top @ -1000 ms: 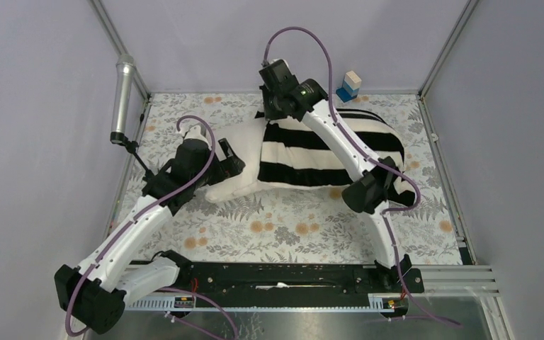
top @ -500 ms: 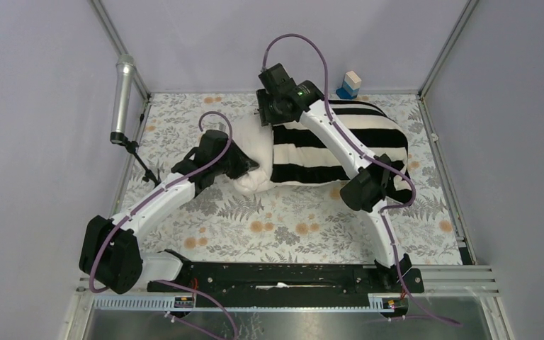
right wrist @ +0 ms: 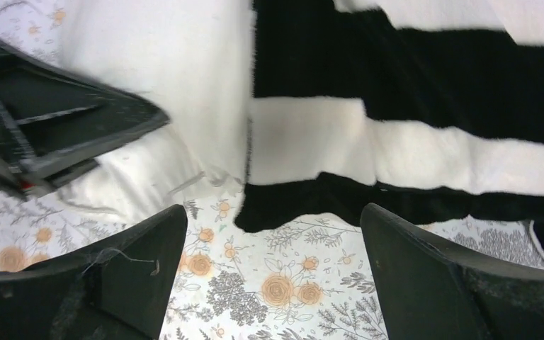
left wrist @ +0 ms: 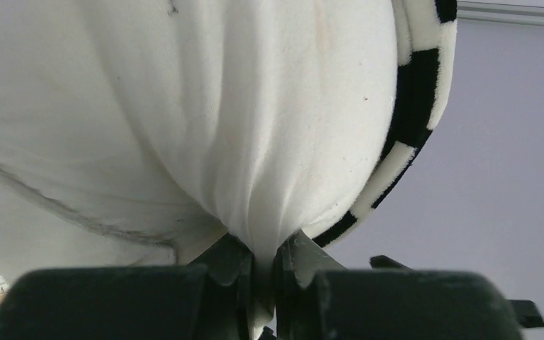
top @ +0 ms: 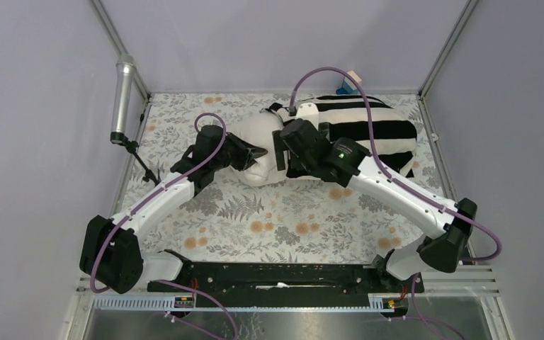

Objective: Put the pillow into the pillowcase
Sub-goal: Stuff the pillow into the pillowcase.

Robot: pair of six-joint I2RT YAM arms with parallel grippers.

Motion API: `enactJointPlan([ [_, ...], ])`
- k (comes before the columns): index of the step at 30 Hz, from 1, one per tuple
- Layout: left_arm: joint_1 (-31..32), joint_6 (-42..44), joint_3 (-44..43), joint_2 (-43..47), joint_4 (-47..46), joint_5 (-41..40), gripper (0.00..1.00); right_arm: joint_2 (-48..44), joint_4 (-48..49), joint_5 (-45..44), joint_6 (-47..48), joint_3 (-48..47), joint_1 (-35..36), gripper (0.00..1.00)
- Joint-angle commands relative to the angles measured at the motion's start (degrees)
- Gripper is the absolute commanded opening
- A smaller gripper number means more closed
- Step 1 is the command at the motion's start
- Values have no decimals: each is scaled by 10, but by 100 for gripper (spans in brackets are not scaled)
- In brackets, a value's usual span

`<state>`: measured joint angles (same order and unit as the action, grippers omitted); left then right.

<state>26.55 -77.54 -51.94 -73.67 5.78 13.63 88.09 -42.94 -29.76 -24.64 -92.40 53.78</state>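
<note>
The off-white pillow [top: 261, 142] lies mostly inside the black-and-white striped pillowcase [top: 379, 131], with only its left end sticking out. My left gripper [top: 256, 152] is shut on a pinch of that bare end; in the left wrist view the pillow [left wrist: 219, 106] bunches into the left gripper [left wrist: 265, 265], with the pillowcase [left wrist: 414, 92] rim behind. My right gripper [top: 281, 154] hovers open at the case's mouth. In the right wrist view the right gripper [right wrist: 273, 216] is empty above the floral cloth, just short of the pillowcase [right wrist: 432, 85] edge and the pillow [right wrist: 177, 78].
A floral table covering [top: 290, 219] spans the table. A silver microphone [top: 122, 95] on a stand rises at the left edge. A small blue-and-white block [top: 347, 81] peeks out behind the pillowcase at the back. Metal frame posts [top: 443, 49] bound the corners.
The left gripper closed on the pillow's exposed end. The right gripper let go of the pillowcase's far edge, opened, and swung round to the near side of the opening. The bundle shifted right.
</note>
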Motion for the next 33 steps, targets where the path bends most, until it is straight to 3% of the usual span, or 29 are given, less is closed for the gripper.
enactJointPlan([
  [1,-2,-47,-18,10,-103,13,0,-2,76,-59,-60,84,-6,100],
  [5,-7,-35,-23,16,-90,16,0,15,88,-75,-60,99,-31,99],
  [7,-10,-28,-24,18,-85,17,0,10,107,-53,-54,112,-49,90],
  [8,-11,-26,-25,21,-82,16,0,8,110,-52,-50,115,-51,80],
  [11,-13,-18,-25,25,-78,16,0,16,81,-56,-50,71,-51,35],
  [12,-13,-13,-28,25,-77,15,0,18,74,-45,-51,50,-49,26],
  [14,-7,-6,-33,22,-75,11,0,33,66,-34,-47,-14,1,1],
  [17,1,9,-44,11,-71,1,0,101,20,-30,-40,-155,124,0],
  [19,2,20,-46,7,-67,3,0,131,-9,-5,-46,-210,160,0],
  [22,3,29,-29,17,-74,5,0,99,-2,-19,-26,-194,145,0],
  [26,9,88,-31,41,-52,19,0,61,-11,51,0,-212,65,0],
  [27,13,110,-30,51,-33,17,4,63,-25,46,17,-237,57,0],
  [29,21,159,-37,66,14,11,26,83,-70,44,36,-308,41,0],
  [32,38,255,-44,89,76,-28,64,127,-123,68,60,-449,14,0],
  [33,40,284,-48,97,95,-44,82,143,-137,70,69,-488,9,0],
])
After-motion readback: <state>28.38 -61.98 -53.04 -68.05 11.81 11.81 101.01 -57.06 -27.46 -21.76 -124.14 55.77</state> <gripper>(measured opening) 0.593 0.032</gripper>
